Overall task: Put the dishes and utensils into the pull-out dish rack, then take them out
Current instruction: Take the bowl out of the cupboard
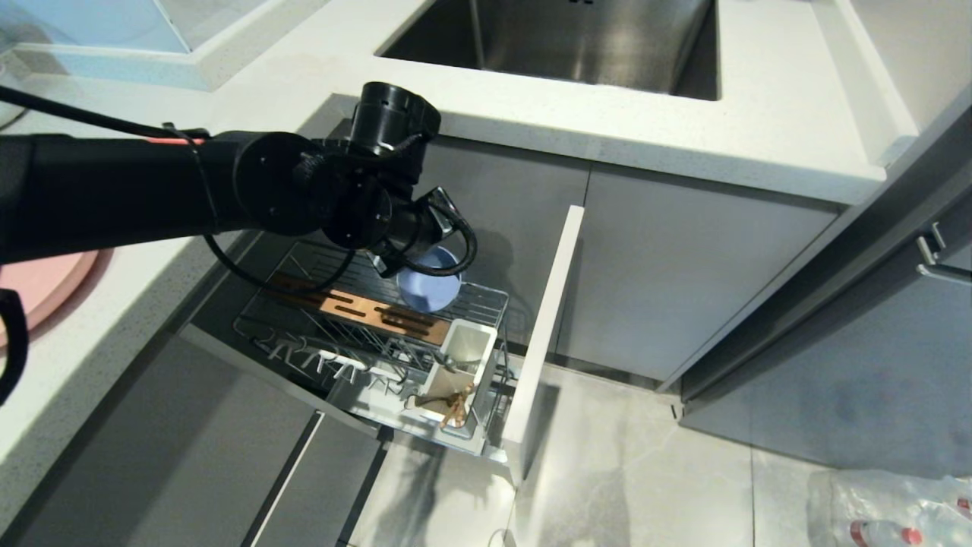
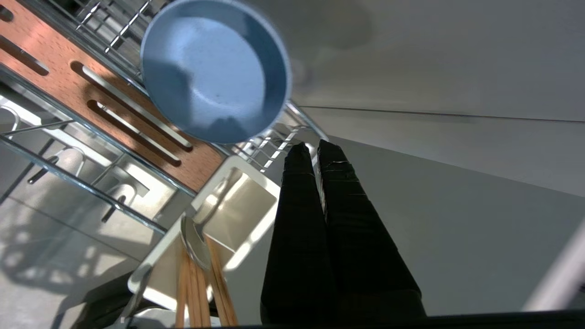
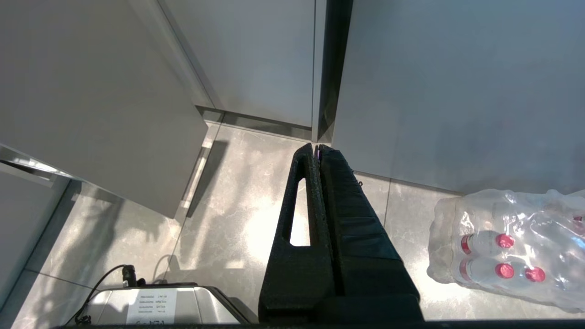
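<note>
Pull-out dish rack is seen drawn out below the counter, beside the sink cabinet. Blue-grey bowl is set on the rack's upper wire tier, just beside the wooden strip. Chopsticks and a silver utensil are stood in the white utensil cup at the rack's front corner. Pink plate is noted on the countertop, well apart from the rack.

Left gripper is held over the rack, near the bowl, fingers pressed together with nothing between them. Right gripper is parked low over the floor, fingers likewise together and empty.

Progress, as judged: bowl and utensils are loaded; the pink plate is not in the rack. Whether loading is unfinished or unloading is begun cannot be told from this moment.

Writing: a white label is seen on a silver case in the right wrist view, text too small to be read. Shrink-wrapped bottles with red caps lie on the floor; no brand is legible.
</note>
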### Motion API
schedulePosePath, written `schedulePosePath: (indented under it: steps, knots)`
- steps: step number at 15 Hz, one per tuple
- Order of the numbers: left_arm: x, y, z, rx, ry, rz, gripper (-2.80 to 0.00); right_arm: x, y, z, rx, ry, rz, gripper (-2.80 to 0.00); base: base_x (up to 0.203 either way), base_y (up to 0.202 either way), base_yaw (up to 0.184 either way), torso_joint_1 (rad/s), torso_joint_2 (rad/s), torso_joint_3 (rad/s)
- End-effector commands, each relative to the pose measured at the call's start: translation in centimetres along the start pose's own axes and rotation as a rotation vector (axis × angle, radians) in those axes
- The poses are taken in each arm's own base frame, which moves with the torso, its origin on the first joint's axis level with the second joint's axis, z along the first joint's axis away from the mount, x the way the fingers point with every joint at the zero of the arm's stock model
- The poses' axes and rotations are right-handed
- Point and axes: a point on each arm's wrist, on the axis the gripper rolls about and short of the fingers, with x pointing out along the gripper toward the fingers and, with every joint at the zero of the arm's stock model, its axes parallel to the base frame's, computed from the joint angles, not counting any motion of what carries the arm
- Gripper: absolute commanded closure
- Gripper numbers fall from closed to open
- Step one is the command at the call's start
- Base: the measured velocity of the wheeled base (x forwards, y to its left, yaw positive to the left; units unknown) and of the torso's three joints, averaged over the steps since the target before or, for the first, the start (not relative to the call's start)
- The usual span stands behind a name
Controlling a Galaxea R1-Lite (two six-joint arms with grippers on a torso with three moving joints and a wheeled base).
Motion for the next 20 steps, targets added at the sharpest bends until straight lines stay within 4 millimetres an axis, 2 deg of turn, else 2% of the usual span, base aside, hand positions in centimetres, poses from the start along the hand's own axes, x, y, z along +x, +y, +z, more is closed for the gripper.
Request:
schedulePosePath:
  steps: [1,5,10,18,19,20]
  knots:
    - [2.8,0.5,-1.1,0.009,0.02,0.045,0.0,0.0,0.0,0.0,0.0,-0.001,0.001,0.0,0.0,0.0,0.0,0.0,0.0,0.0]
    - [5.6,0.8,-0.5,0.036,-0.035,0.019,0.0,0.0,0.0,0.0,0.0,0.0,-0.001,0.0,0.0,0.0,0.0,0.0,0.0,0.0]
    - [8.1,1.2,-0.5,0.051,-0.044,-0.004,0.0,0.0,0.0,0.0,0.0,-0.001,-0.001,0.0,0.0,0.0,0.0,0.0,0.0,0.0]
    - [8.7,1.6,-0.2,0.055,-0.046,-0.024,0.0,0.0,0.0,0.0,0.0,-0.001,0.0,0.0,0.0,0.0,0.0,0.0,0.0,0.0]
    - [8.8,1.6,-0.2,0.055,-0.046,-0.023,-2.8,0.0,0.0,0.0,0.0,-0.001,0.0,0.0,0.0,0.0,0.0,0.0,0.0,0.0]
    - [8.9,1.5,-0.4,0.055,-0.043,-0.023,-2.8,0.0,0.0,0.0,0.0,-0.001,0.001,0.0,0.0,0.0,0.0,0.0,0.0,0.0]
